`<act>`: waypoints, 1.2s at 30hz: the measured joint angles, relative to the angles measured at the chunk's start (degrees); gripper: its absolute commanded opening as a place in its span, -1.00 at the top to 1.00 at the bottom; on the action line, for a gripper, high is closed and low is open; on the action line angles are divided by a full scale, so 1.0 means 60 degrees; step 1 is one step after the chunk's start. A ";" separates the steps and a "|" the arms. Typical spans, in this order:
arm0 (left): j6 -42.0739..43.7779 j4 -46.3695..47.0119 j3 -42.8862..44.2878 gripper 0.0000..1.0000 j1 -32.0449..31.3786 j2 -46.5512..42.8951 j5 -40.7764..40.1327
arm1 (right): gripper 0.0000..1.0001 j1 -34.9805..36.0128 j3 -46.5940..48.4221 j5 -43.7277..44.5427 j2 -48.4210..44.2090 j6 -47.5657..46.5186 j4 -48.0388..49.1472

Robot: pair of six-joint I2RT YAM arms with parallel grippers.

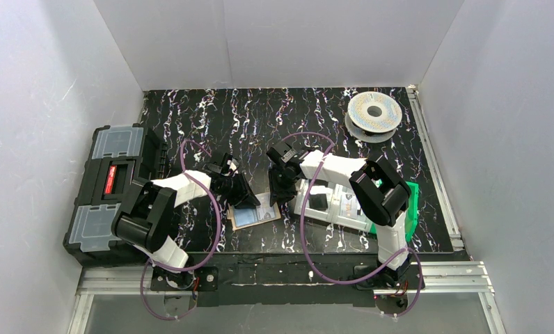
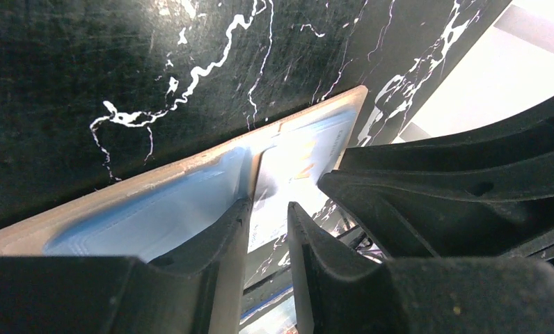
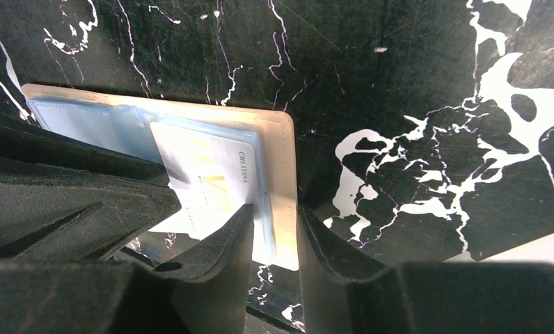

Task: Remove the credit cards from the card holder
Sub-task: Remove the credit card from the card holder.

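Top view: one card holder [image 1: 255, 216] on the worktop [image 1: 295, 111], right between the two arms, both sets of jaws down at it. Also one toolbox [image 1: 114, 184], one spool [image 1: 375, 113], one green bin [image 1: 412, 205] and one clear tray [image 1: 333, 205]

Left wrist: the other gripper's fingers, most of the open card holder [image 2: 184, 170] and one glare-washed card [image 2: 291, 163]. The left jaws are a narrow gap apart at its edge, can't tell if they pinch

Right wrist shows what the others don't: lettering on that card [image 3: 204, 188], tucked in a blue sleeve. The right jaws straddle the card holder [image 3: 281, 174] edge, grip unclear
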 measured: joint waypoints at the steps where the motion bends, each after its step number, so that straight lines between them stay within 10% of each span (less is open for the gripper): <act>1: 0.0000 0.0019 0.0000 0.48 0.0000 0.0016 0.0004 | 0.28 0.0000 0.0000 0.0000 0.0001 0.0000 0.0000; 36: 0.0063 0.0658 -0.0473 0.64 0.0149 0.0004 0.0407 | 0.46 0.0295 0.0914 -0.0004 0.0564 -0.0284 -0.1143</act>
